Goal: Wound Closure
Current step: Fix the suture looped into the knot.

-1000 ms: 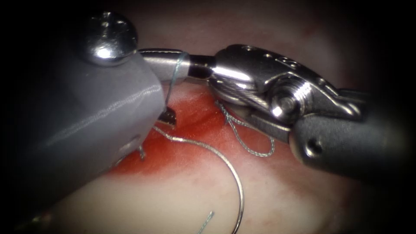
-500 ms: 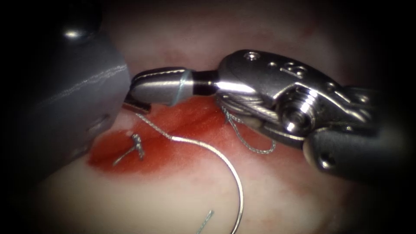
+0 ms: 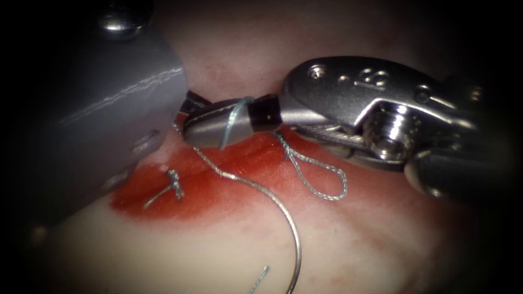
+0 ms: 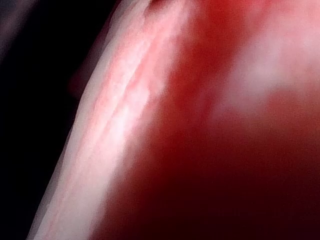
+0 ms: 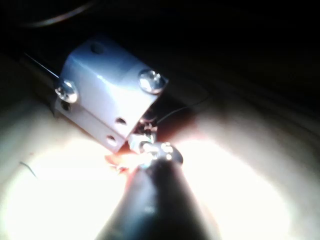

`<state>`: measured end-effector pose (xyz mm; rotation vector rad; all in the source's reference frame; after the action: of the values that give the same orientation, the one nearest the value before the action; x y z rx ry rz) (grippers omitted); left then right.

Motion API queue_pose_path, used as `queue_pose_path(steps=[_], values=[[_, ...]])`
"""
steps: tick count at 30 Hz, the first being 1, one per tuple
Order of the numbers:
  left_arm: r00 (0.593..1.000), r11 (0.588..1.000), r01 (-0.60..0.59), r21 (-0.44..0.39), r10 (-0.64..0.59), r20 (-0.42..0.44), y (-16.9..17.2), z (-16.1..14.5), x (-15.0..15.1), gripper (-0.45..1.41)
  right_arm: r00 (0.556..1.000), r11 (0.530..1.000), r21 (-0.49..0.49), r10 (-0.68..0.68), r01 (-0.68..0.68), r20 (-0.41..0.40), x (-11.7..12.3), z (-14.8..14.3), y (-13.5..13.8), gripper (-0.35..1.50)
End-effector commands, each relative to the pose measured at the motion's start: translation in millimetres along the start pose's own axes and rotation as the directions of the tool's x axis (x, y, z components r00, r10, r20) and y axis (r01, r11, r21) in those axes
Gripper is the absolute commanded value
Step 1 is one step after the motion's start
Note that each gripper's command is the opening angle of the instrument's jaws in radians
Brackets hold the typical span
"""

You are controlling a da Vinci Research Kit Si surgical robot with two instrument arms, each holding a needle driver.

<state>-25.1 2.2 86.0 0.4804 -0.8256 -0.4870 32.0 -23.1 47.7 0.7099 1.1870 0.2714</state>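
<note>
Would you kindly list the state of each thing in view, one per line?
Right tool: jaws shut, thread looped round them.
Thread: wound over the right tool, slack loop on the tissue.
Needle: lying loose on the tissue, held by neither tool.
Knot: tied, short ends.
Tissue: wet with red fluid.

Right tool (image 3: 204, 122) reaches in level, fingers together; left tool's (image 3: 188, 103) fingers mostly hidden.

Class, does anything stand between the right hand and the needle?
Only thread, wrapped round the right hand and trailing to the needle, which lies unheld on the tissue.
</note>
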Motion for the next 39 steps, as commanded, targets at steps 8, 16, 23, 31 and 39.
queue_pose_path(steps=[8,16,23,31,39], values=[[1.0,1.0,0.009,-0.025,-0.009,0.014,1.3,-0.2,-2.9,-0.45,0.957,0.998,-0.035,-0.047,0.06,0.286,1.7,1.4,-0.3,-0.35],[0.998,0.999,0.038,-0.014,-0.037,0.05,1.0,-1.5,-4.8,-0.45,0.833,0.994,-0.093,0.006,0.054,0.553,1.5,1.6,-1.0,-0.35],[0.997,0.999,0.051,0.013,-0.052,0.058,0.1,-2.7,-5.7,-0.45,0.757,0.977,-0.213,0.157,-0.025,0.635,0.7,-0.3,-1.3,-0.35],[0.996,0.998,0.062,0.013,-0.063,0.062,-0.3,-2.6,-6.4,-0.45,0.722,0.934,-0.346,0.3,-0.088,0.624,-0.4,-3.8,-1.0,-0.35],[0.996,0.998,0.063,-0.013,-0.062,0.06,-0.4,-1.6,-6.2,-0.45,0.609,0.91,-0.413,0.31,0.032,0.73,-1.6,-5.5,-0.8,-0.35]])
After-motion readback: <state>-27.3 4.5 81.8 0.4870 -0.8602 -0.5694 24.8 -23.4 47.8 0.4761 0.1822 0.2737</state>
